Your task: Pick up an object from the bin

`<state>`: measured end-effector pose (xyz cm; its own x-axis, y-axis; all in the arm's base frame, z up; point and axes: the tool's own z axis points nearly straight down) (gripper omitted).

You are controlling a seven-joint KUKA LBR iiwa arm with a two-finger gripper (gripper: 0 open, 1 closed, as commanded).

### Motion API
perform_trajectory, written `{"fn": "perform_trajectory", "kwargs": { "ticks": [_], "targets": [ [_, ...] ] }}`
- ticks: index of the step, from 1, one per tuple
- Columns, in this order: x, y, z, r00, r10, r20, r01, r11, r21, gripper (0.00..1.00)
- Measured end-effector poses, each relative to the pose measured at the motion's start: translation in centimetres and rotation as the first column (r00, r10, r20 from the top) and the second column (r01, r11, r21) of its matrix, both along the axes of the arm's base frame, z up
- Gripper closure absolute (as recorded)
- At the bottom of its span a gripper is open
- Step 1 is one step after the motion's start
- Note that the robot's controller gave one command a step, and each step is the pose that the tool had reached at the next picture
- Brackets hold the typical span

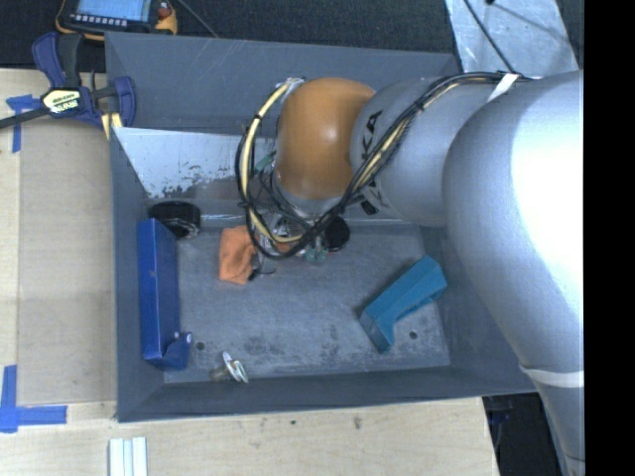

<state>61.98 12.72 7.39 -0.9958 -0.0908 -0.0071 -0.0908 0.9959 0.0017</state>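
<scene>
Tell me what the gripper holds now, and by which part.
It cannot be told. The gripper is low beside a small orange piece near the back wall of the bin, but the robot's own wrist and cables cover any hold.

Your arm's wrist (316, 157) hangs over the back middle of the bin (298, 77), just beside a small orange lump (236, 257). You've a long blue bar (154, 291) along the left wall, and a blue angled block (402, 301) lying right.

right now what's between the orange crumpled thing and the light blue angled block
Nothing. In the camera view, only bare grey bin floor runs between the orange crumpled thing and the light blue angled block.
</scene>
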Motion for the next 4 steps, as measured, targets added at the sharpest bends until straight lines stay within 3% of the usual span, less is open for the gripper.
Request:
{"fn": "perform_trajectory", "kwargs": {
  "ticks": [1,2,3,4],
  "targets": [
    [0.0,0.0,0.0,1.000,0.000,0.000,0.000,1.000,0.000,1.00],
    [-1.4,3.6,-0.1,1.000,-0.014,-0.001,0.014,1.000,-0.002,1.00],
    [-1.5,5.6,-0.2,1.000,-0.009,-0.001,0.009,1.000,0.002,1.00],
    [-1.7,5.2,0.0,1.000,-0.011,-0.004,0.011,1.000,0.000,1.00]
  ]
}}
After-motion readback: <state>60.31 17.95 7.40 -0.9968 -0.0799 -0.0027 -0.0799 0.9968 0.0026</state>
